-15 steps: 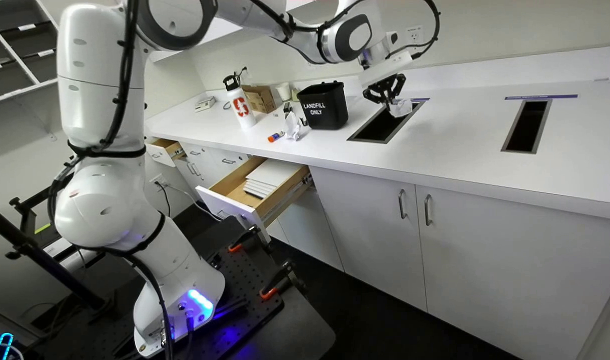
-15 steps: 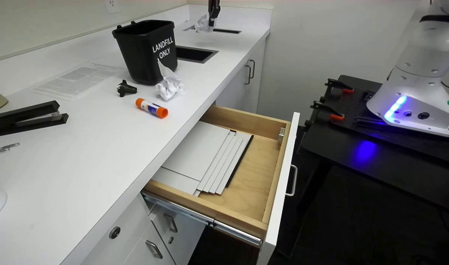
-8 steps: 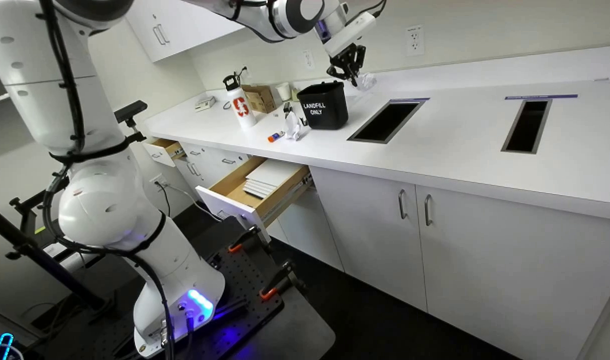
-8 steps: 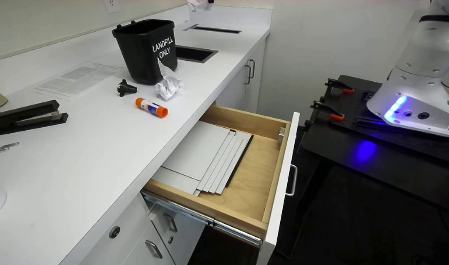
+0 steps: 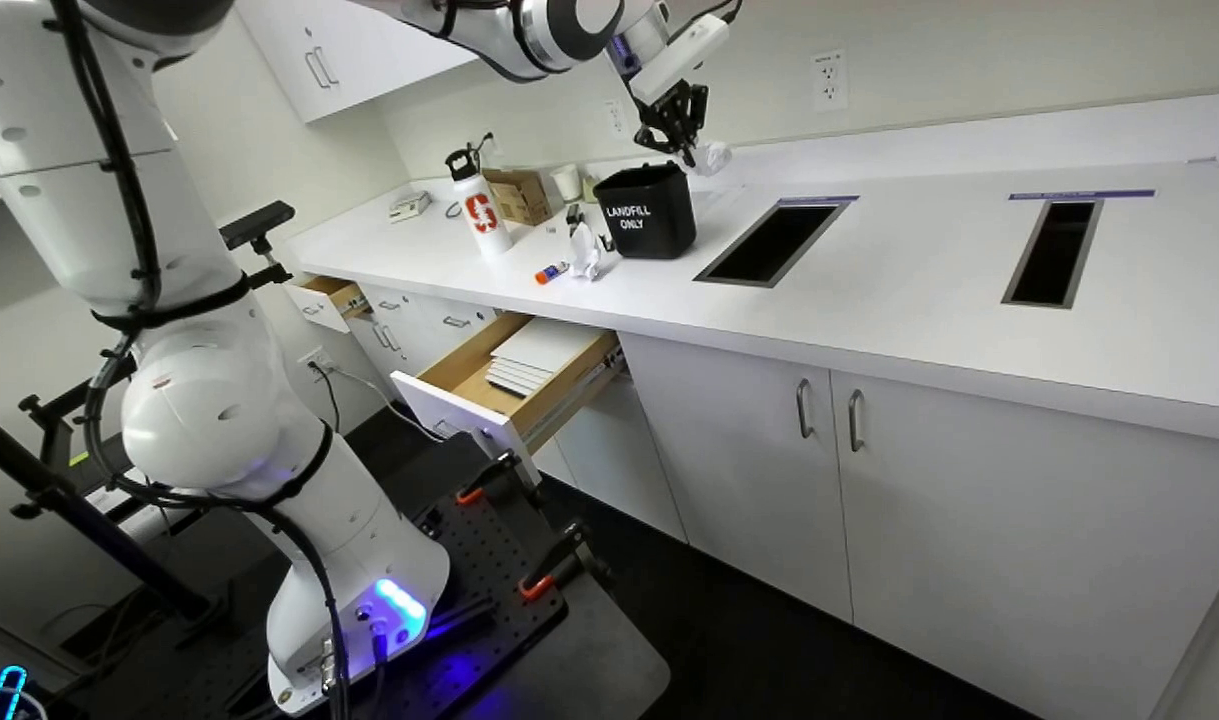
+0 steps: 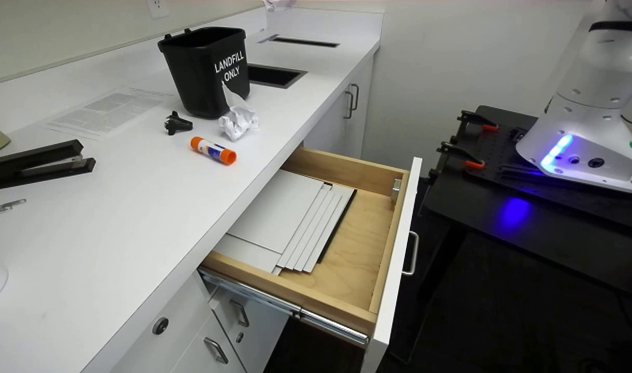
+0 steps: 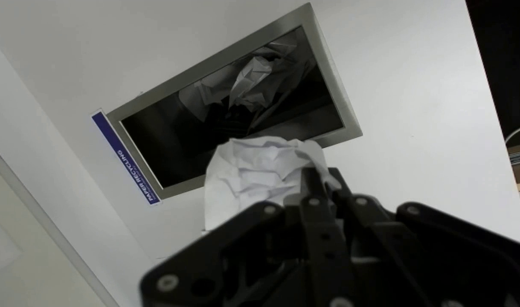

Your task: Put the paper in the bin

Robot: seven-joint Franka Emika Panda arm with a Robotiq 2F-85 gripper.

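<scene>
My gripper (image 5: 691, 160) is shut on a crumpled white paper (image 5: 712, 158) and holds it in the air, just behind and above the right rim of the black bin. The black bin (image 5: 654, 215) is marked LANDFILL ONLY and stands upright on the counter; it also shows in an exterior view (image 6: 207, 77). There only the held paper (image 6: 278, 4) shows at the top edge. In the wrist view the paper (image 7: 260, 170) sticks out left of the closed fingertips (image 7: 326, 181). A second crumpled paper (image 6: 238, 122) lies on the counter in front of the bin.
A counter slot (image 7: 334, 76) labelled PAPER RECYCLING has paper inside. A second slot (image 5: 1087, 250) lies further right. A glue stick (image 6: 213, 151), staple remover (image 6: 178, 124), stapler (image 6: 36, 163) and printed sheet (image 6: 108, 109) lie near the bin. A drawer (image 6: 393, 233) stands open below.
My gripper has risen from low over the slot beside the bin and moved left toward the bin, with the paper still held. In the last half second it moved slightly further left.
</scene>
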